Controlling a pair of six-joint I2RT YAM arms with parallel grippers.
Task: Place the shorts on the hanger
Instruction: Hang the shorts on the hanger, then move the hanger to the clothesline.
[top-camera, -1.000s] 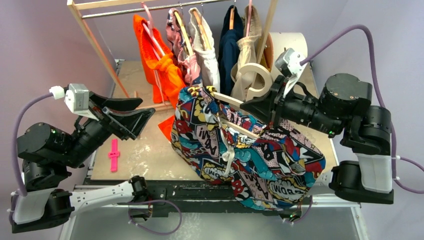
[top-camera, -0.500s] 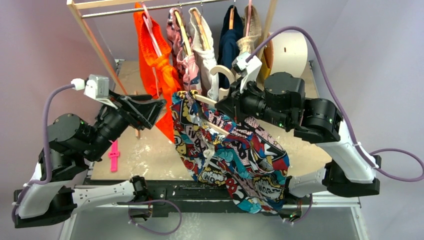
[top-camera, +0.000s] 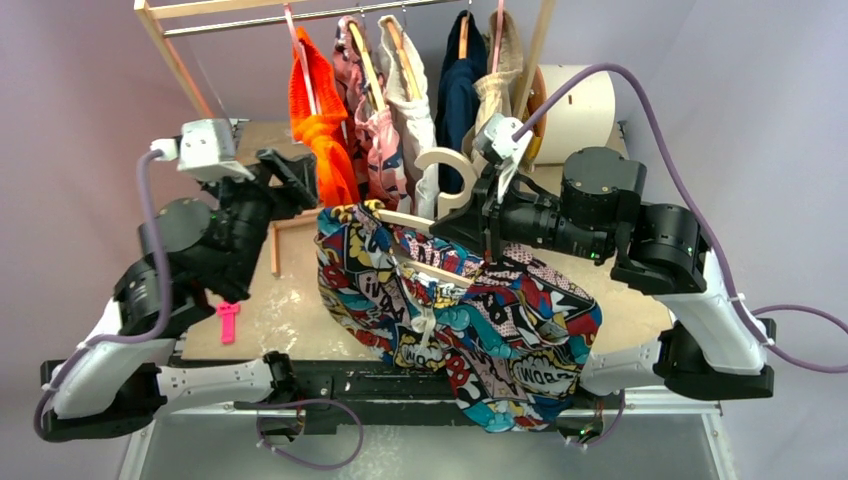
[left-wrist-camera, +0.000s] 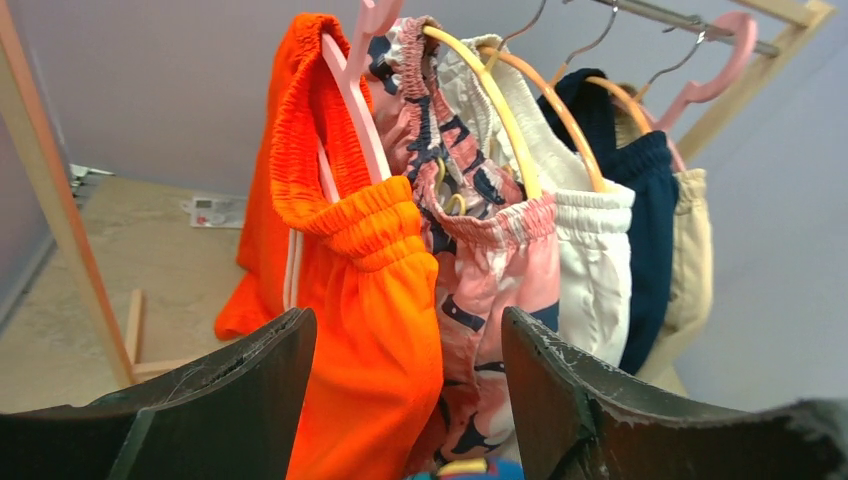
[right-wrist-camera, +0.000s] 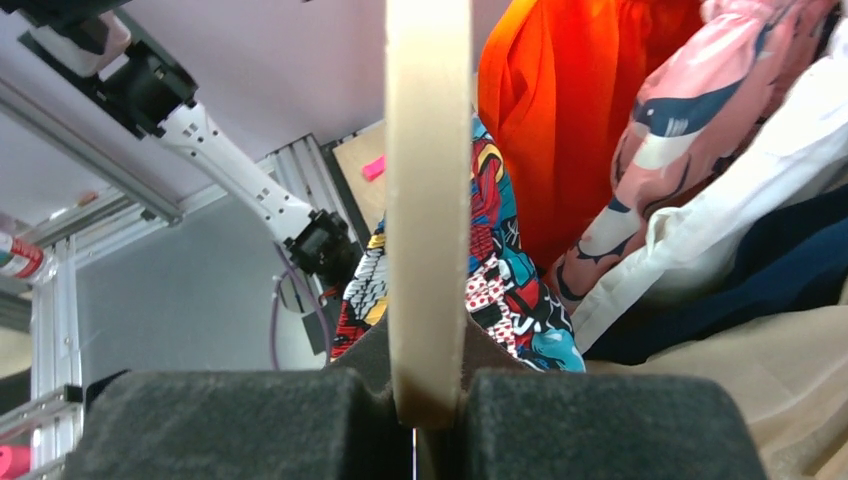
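Observation:
The comic-print shorts (top-camera: 470, 315) hang draped over the cream hanger (top-camera: 445, 165), lifted above the table's near edge. My right gripper (top-camera: 468, 218) is shut on the hanger near its hook, which points toward the rack. In the right wrist view the hanger (right-wrist-camera: 430, 180) stands upright, clamped between the foam pads (right-wrist-camera: 560, 420) of the right gripper (right-wrist-camera: 430, 395), with the shorts (right-wrist-camera: 500, 280) behind it. My left gripper (top-camera: 298, 172) is open and empty, close to the orange garment (top-camera: 320, 135). In the left wrist view the left gripper (left-wrist-camera: 405, 325) frames that orange garment (left-wrist-camera: 370, 260).
A wooden rack (top-camera: 180, 60) holds orange, pink patterned (top-camera: 365, 110), white (top-camera: 412, 105), navy (top-camera: 458, 95) and beige garments on pink and tan hangers. A round white spool (top-camera: 575, 100) stands at the back right. A pink clip (top-camera: 228, 322) lies on the table at the left.
My left arm has swung toward the rack, up to the orange garment. My right arm has carried the hanger with the shorts leftward.

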